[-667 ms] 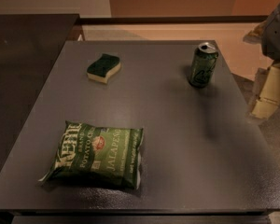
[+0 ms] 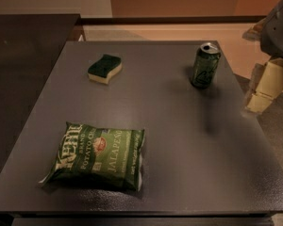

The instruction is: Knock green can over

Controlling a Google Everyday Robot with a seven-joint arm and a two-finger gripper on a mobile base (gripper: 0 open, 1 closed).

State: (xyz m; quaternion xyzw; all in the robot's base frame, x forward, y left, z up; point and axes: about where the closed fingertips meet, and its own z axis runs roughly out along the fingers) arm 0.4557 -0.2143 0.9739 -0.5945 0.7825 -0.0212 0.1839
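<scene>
The green can [image 2: 205,66] stands upright on the dark table [image 2: 179,140], near its far right corner. It is dark green with a silver top and a pale script logo. My gripper [image 2: 268,86], a cream-coloured piece below the grey arm [image 2: 279,29], hangs off the table's right edge. It is to the right of the can and a little nearer the camera, and does not touch the can.
A green-and-cream sponge [image 2: 104,68] lies at the far left of the table. A flat green chip bag [image 2: 96,155] lies at the front left. A second dark surface [image 2: 23,65] adjoins on the left. Tan floor shows beyond the far edge.
My gripper has shifted slightly up and left in the view, toward the table's right edge. The can, sponge and bag have not moved.
</scene>
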